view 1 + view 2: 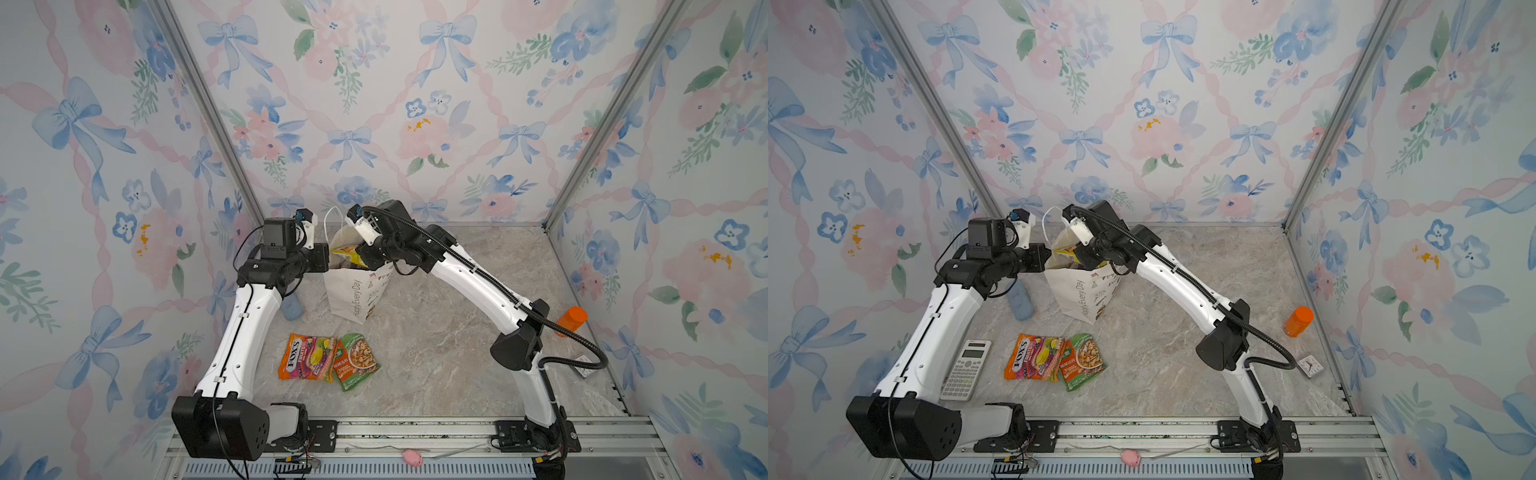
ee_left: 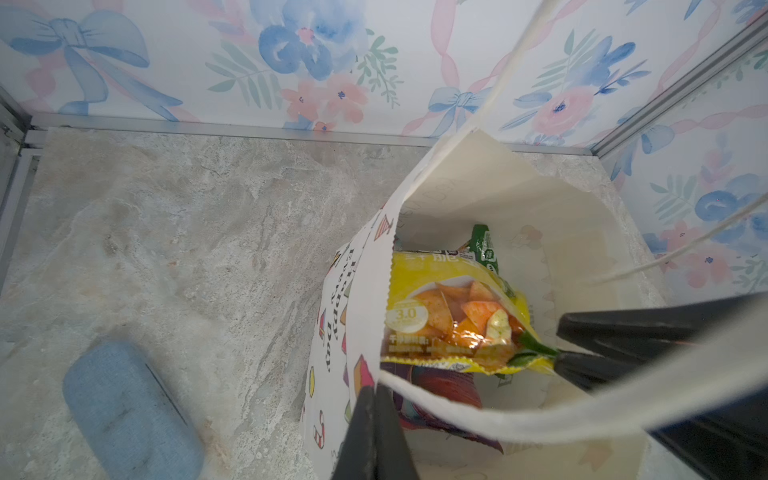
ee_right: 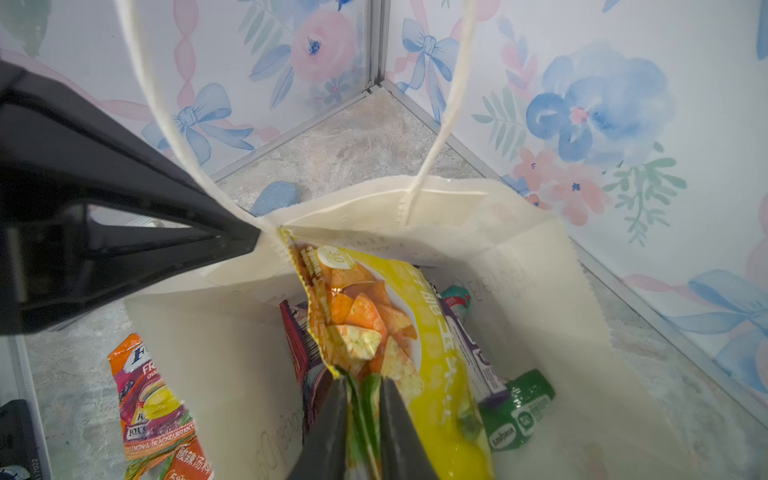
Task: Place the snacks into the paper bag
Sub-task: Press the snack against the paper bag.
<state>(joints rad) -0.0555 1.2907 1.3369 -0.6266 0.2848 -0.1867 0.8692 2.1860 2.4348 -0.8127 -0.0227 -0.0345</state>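
I hold the left pincer (image 2: 374,392) clamped on the left rim of the paper bag (image 1: 353,295), far-centre, to prop its mouth open, while the right pincer (image 3: 363,386) grips the yellow packet (image 3: 415,324) by a corner inside it; the orange packet (image 1: 307,357) and green packet (image 1: 358,361) lie nearer.

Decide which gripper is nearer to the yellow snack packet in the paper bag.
Right. The right gripper clamps a corner of the yellow packet inside the paper bag; the left gripper pinches the bag's rim just beside the packet.
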